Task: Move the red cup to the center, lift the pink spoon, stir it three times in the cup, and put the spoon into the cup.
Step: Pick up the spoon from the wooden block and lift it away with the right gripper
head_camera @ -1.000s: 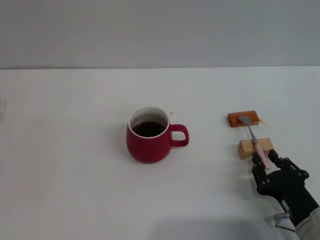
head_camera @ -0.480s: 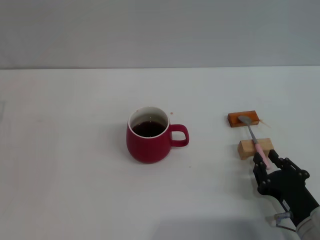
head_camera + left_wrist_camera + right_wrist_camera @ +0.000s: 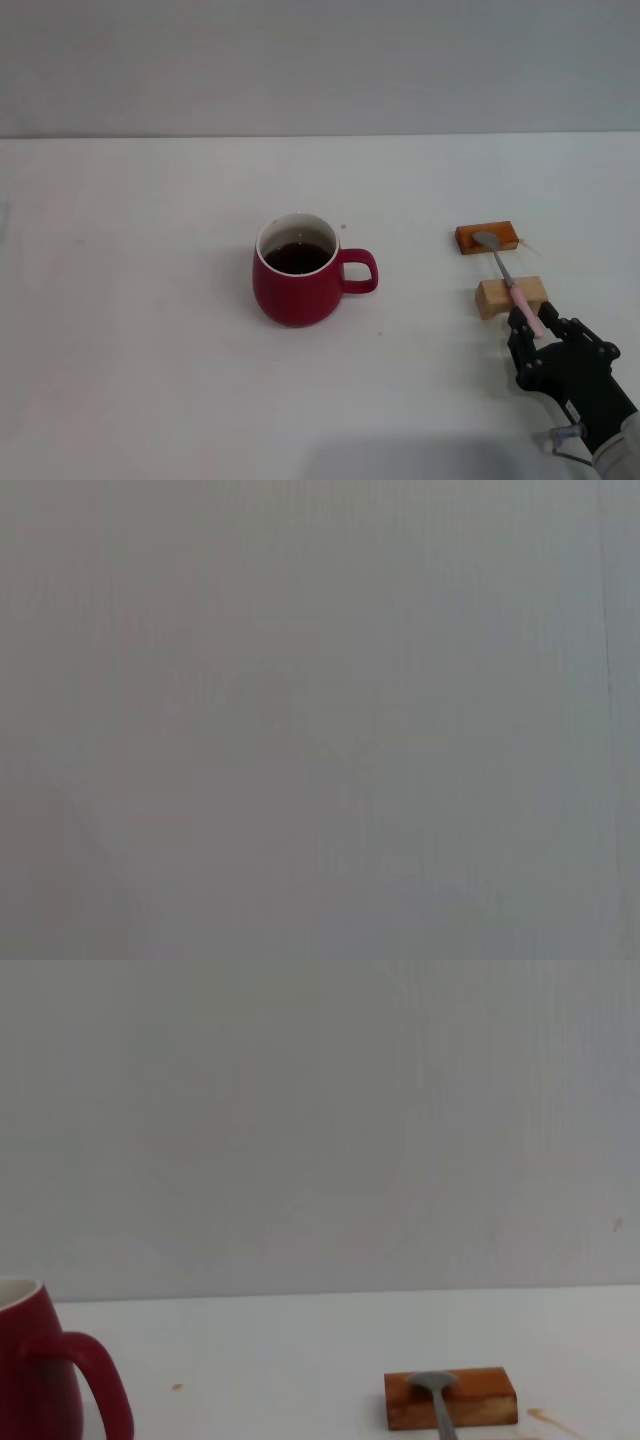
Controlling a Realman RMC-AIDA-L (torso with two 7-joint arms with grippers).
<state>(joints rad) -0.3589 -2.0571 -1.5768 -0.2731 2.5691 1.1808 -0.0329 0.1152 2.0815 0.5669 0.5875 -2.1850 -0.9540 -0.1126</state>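
Observation:
The red cup (image 3: 297, 285) stands near the middle of the white table, handle pointing right, with dark liquid inside. It also shows at the edge of the right wrist view, red cup (image 3: 40, 1380). The pink spoon (image 3: 510, 283) lies across two wooden blocks, its silver bowl (image 3: 432, 1385) on the far one and its pink handle reaching toward me. My right gripper (image 3: 535, 325) sits at the handle's near end, its black fingers closed on either side of the tip. The left gripper shows in no view.
An orange-brown block (image 3: 487, 237) holds up the spoon's bowl and a tan block (image 3: 510, 296) holds up its neck, both right of the cup. The white table (image 3: 150, 350) runs back to a grey wall. The left wrist view is plain grey.
My right gripper has closed slightly around the spoon's handle. The cup, the spoon and the blocks have stayed in place.

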